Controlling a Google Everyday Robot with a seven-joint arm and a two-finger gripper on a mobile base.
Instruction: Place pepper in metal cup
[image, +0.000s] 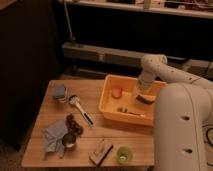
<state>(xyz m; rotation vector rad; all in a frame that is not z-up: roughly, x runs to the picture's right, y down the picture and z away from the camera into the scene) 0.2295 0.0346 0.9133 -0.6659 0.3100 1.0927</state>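
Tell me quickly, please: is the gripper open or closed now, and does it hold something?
Gripper: open, low in the yellow bin at the pepper, holding nothing.

The table (102, 91) is pale, matt wood. The bin (114, 119) is smooth yellow plastic; inside it the gripper (141, 94), fingers spread, hangs just over the dark green pepper (145, 100). The metal cup (68, 140) gleams silver beside a soft grey-blue cloth (52, 135). 1 green cup (124, 155) looks plastic.
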